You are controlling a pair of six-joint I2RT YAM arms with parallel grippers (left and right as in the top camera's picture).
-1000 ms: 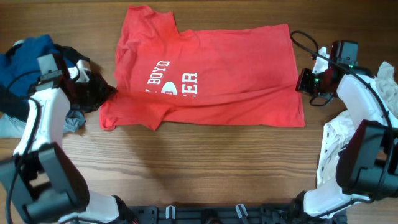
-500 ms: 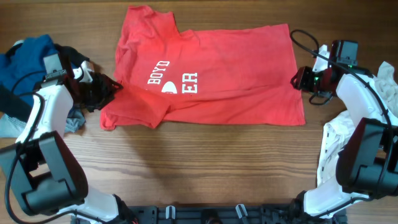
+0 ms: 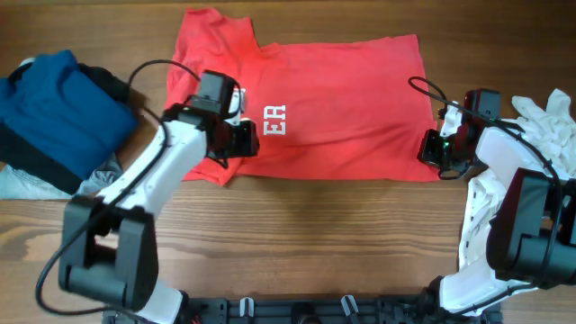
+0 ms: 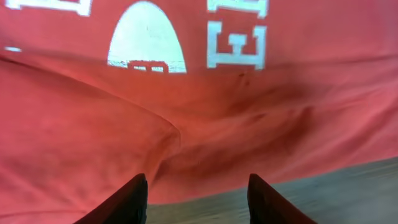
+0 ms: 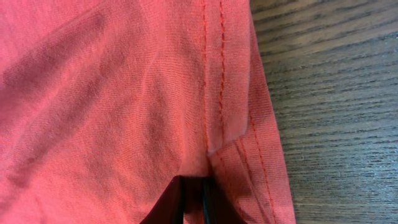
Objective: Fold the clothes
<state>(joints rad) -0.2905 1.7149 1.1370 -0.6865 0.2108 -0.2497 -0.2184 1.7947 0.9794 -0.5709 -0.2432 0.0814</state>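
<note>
The red T-shirt (image 3: 342, 99) lies spread flat on the wooden table, with white lettering "ER" (image 3: 274, 119) showing. My left gripper (image 3: 245, 139) is open over the shirt's lower left part. In the left wrist view its fingers (image 4: 196, 180) straddle the shirt's front edge (image 4: 205, 143), below the white logo (image 4: 146, 34). My right gripper (image 3: 430, 148) is at the shirt's lower right corner. In the right wrist view its fingers (image 5: 194, 186) are shut on a pinch of red fabric beside the stitched hem (image 5: 214, 74).
A blue folded garment (image 3: 54, 108) on dark clothing lies at the far left, with a pale cloth (image 3: 18, 184) below it. White cloth (image 3: 544, 121) is heaped at the right edge by the right arm. Bare wood (image 3: 297, 234) runs along the front.
My left arm has swung right from the clothes pile onto the shirt's lower left, covering the "BOYD" lettering. My right gripper has moved down to the shirt's lower right corner.
</note>
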